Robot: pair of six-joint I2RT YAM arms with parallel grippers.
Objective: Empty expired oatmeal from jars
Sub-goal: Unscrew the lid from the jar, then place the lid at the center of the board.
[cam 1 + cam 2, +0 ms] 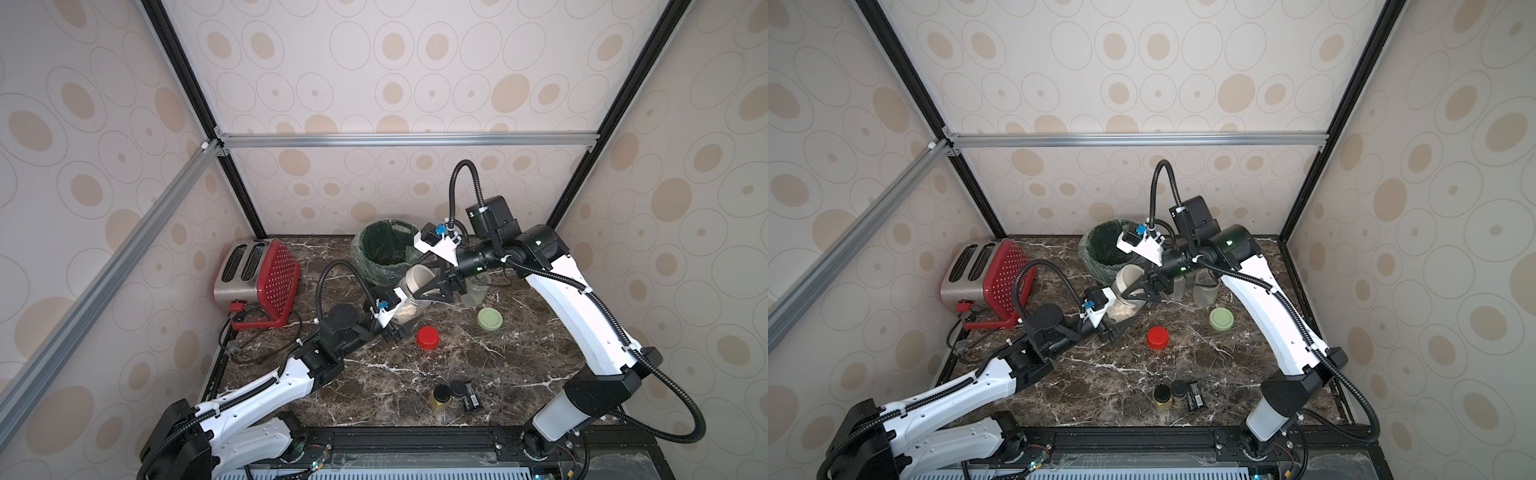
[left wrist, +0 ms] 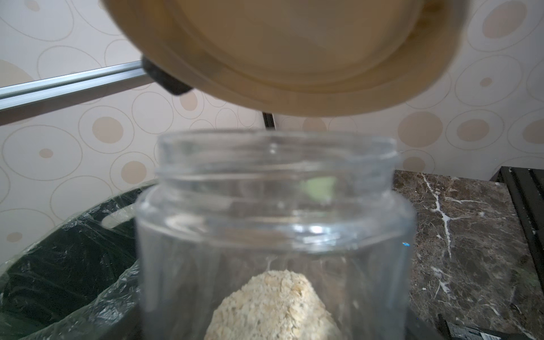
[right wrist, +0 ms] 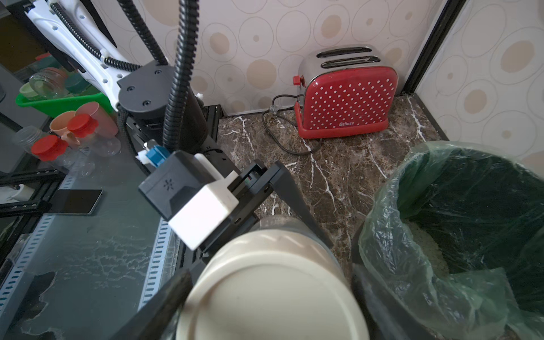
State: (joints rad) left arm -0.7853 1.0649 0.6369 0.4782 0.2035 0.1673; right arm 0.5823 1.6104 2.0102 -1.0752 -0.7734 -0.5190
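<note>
A clear jar (image 1: 411, 307) (image 2: 273, 220) with its mouth uncovered is held upright, and my left gripper (image 1: 398, 328) (image 1: 1112, 328) is shut on its body. A heap of pale oatmeal (image 2: 270, 306) lies in its lower part. Just above the mouth hangs the beige lid (image 1: 419, 277) (image 2: 294, 53) (image 3: 270, 294), apart from the rim and tilted, with my right gripper (image 1: 427, 291) (image 1: 1134, 293) shut on it. One dark finger (image 3: 159, 303) shows at each side of the lid. Two clear empty jars (image 1: 1206, 287) (image 1: 1174, 287) stand behind the right gripper.
A bin with a green liner (image 1: 386, 249) (image 3: 456, 220) stands at the back with pale grains inside (image 3: 426, 244). A green lid (image 1: 489, 319) and a red lid (image 1: 428, 337) lie on the marble top. A red toaster (image 1: 257, 282) is at the left. Two small black-capped bottles (image 1: 449, 395) stand near the front.
</note>
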